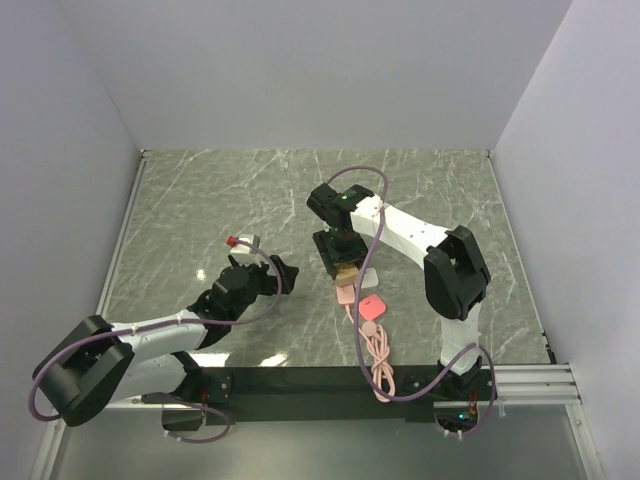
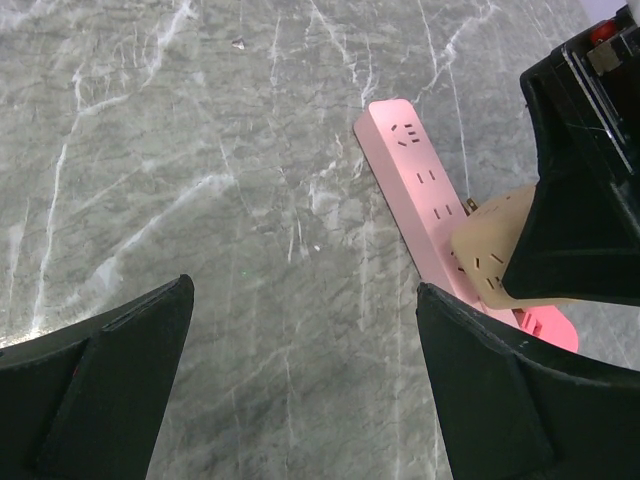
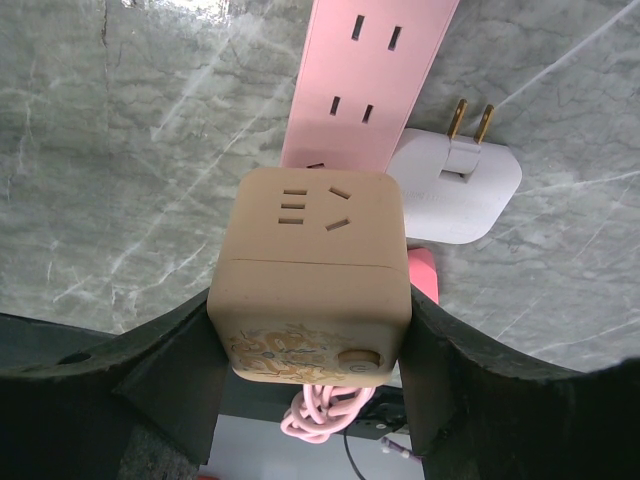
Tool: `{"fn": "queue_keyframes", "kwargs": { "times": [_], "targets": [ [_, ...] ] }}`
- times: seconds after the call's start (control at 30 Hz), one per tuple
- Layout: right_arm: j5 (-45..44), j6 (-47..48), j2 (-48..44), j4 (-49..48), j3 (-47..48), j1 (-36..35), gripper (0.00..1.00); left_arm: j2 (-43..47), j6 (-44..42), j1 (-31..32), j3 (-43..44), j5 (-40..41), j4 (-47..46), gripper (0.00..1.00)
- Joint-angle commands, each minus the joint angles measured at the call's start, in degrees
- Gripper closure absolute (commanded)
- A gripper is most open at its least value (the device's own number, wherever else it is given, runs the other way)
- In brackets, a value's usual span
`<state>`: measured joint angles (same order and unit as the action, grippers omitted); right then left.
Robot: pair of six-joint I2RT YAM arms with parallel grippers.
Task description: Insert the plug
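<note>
My right gripper (image 1: pixel 345 262) is shut on the plug, a tan cube (image 3: pixel 310 270), one finger on each side. It holds the cube on top of the long pale-pink power strip (image 3: pixel 365 80); whether the cube is seated in it I cannot tell. A flat coral-pink square lies on the table just near of the cube. Only a sliver of the square (image 3: pixel 423 275) shows in the right wrist view, and an edge of it (image 2: pixel 545 328) in the left wrist view. My left gripper (image 1: pixel 287 276) is open and empty, left of the strip (image 2: pixel 420 190), over bare table.
A white flat adapter (image 3: pixel 455 190) with two brass prongs lies against the strip's right side. The strip's coiled pink cord (image 1: pixel 380 360) runs toward the black base rail (image 1: pixel 300 382). Grey walls enclose the marble table (image 1: pixel 220 200).
</note>
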<state>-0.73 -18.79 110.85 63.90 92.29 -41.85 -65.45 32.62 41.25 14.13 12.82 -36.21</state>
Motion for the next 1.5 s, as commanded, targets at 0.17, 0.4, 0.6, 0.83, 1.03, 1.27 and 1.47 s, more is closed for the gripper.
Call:
{"fn": "queue_keyframes", "kwargs": {
  "times": [0.17, 0.4, 0.6, 0.83, 1.03, 1.27, 1.47],
  "targets": [
    [-1.0, -0.3, 1.0, 0.7, 0.7, 0.3, 1.00, -0.7, 0.2, -0.3, 0.6, -0.4, -2.8, 0.01],
    [-0.5, -1.1, 0.0, 0.5, -1.1, 0.4, 1.00, -0.3, 0.3, -0.2, 0.4, -0.4, -2.8, 0.01],
    [-0.7, -1.9, -0.9, 0.7, -1.3, 0.3, 1.00, -0.1, 0.5, -0.2, 0.4, -0.6, -2.7, 0.01],
    [-0.3, -2.5, -1.9, 0.3, -2.8, 0.2, 1.00, 0.5, 0.5, -0.2, -0.1, -0.3, -2.6, 0.01],
    [0.6, -2.7, -1.9, -0.2, -3.6, -0.3, 1.00, -0.1, 0.6, -0.2, 0.1, -0.4, -2.7, 0.00],
    [0.6, -3.5, -3.4, 0.7, -4.6, -0.3, 1.00, 0.1, 0.8, -0.2, 0.0, 0.0, -2.6, 0.01],
    [0.1, -3.3, -3.6, 2.9, -3.2, -0.2, 1.00, 0.8, 1.0, -0.3, -0.1, 0.9, -1.7, 0.01]
  ]
}}
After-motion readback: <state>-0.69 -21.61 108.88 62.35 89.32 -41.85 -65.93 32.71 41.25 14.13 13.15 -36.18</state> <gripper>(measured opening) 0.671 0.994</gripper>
